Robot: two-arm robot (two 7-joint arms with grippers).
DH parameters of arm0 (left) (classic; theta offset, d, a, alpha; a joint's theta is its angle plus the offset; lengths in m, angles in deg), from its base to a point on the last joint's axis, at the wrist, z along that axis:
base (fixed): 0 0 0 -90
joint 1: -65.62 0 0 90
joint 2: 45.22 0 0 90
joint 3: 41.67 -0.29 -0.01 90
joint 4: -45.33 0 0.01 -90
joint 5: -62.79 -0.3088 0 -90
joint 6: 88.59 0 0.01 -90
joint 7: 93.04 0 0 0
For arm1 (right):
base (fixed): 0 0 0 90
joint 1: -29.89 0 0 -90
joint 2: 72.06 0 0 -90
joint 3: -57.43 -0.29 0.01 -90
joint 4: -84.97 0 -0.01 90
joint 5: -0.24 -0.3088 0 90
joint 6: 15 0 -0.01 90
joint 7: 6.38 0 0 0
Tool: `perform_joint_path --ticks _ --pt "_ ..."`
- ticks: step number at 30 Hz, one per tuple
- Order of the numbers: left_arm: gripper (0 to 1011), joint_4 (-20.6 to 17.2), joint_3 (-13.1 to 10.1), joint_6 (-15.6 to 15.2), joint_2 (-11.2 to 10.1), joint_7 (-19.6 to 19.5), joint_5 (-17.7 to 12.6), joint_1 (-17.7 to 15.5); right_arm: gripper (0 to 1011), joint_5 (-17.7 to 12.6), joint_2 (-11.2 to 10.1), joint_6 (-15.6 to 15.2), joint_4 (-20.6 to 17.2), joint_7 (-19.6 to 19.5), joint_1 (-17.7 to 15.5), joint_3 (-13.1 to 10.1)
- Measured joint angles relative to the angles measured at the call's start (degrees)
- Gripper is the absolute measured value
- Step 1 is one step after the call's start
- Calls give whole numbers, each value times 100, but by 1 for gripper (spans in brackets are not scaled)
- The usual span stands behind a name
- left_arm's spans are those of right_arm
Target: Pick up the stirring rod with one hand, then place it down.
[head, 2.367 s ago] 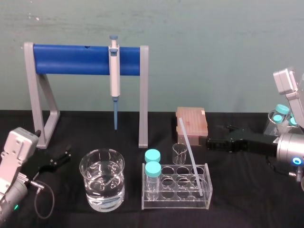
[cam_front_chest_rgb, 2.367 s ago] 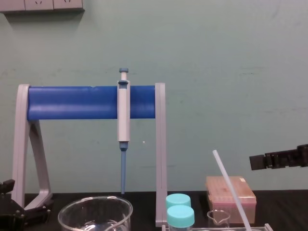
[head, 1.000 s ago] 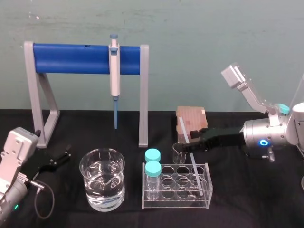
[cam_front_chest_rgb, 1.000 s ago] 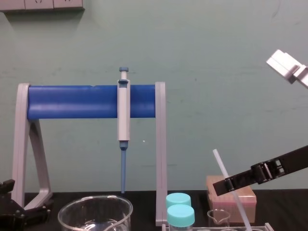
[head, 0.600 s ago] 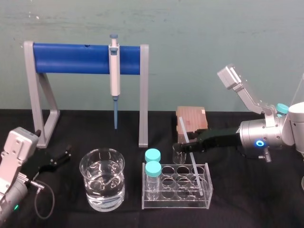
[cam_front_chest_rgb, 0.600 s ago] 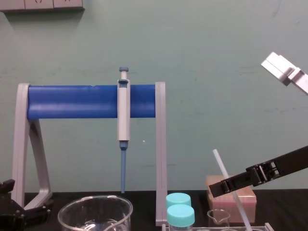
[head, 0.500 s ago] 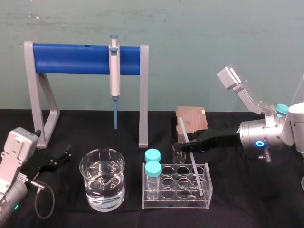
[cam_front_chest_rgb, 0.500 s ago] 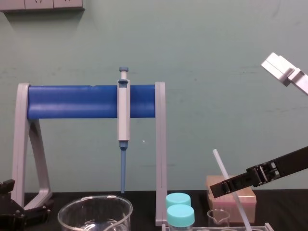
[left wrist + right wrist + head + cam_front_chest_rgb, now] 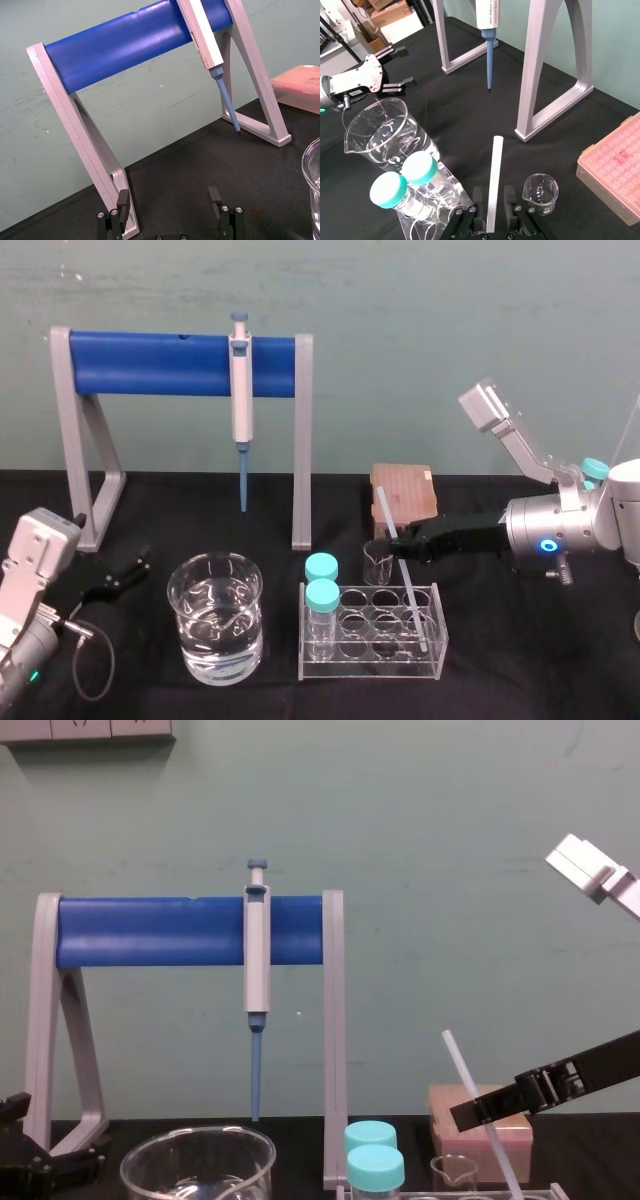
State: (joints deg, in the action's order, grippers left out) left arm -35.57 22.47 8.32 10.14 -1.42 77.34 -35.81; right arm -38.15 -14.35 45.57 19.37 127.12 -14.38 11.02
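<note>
between the jaws of the right gripper (image 9: 493, 196), right wrist view: the stirring rod (image 9: 495, 165), with one black finger on each side and a thin dark gap showing either way; jaws partly open, flanking the rod, not visibly clamped on it. right gripper (image 9: 396, 545), head view: reaches in level from the right, tips at about the rod's mid-length, above the back of the test tube rack (image 9: 370, 668). stirring rod (image 9: 408, 585): translucent white, leaning, lower end in a well at the rack's right end, upper end free and tilted toward the back left, in front of the pink tip box (image 9: 405, 490). small glass beaker (image 9: 377, 562): just beside the rod, behind the rack. two teal-capped vials (image 9: 321, 582): upright at the rack's left end. large beaker (image 9: 215, 618): part full of clear liquid, left of the rack. pipette (image 9: 240, 390): hanging upright on the blue-and-grey stand (image 9: 150, 365) at the back. left gripper (image 9: 168, 196): low over the black table (image 9: 520, 670) at the left, near the stand's foot, jaws wide apart, holding nothing.
</note>
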Motion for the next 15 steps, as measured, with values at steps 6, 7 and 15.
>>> perform_joint_path --ticks 6,7,15 --pt "1005 0 0 0 0 0 0 0 122 -19 -34 9 -32 -57 -39 -9" --pt "1005 0 0 0 0 0 0 0 112 -19 -39 12 -42 -68 -44 -13" --pt "1005 0 0 0 0 0 0 0 73 -37 -104 52 -145 -158 -121 -74"
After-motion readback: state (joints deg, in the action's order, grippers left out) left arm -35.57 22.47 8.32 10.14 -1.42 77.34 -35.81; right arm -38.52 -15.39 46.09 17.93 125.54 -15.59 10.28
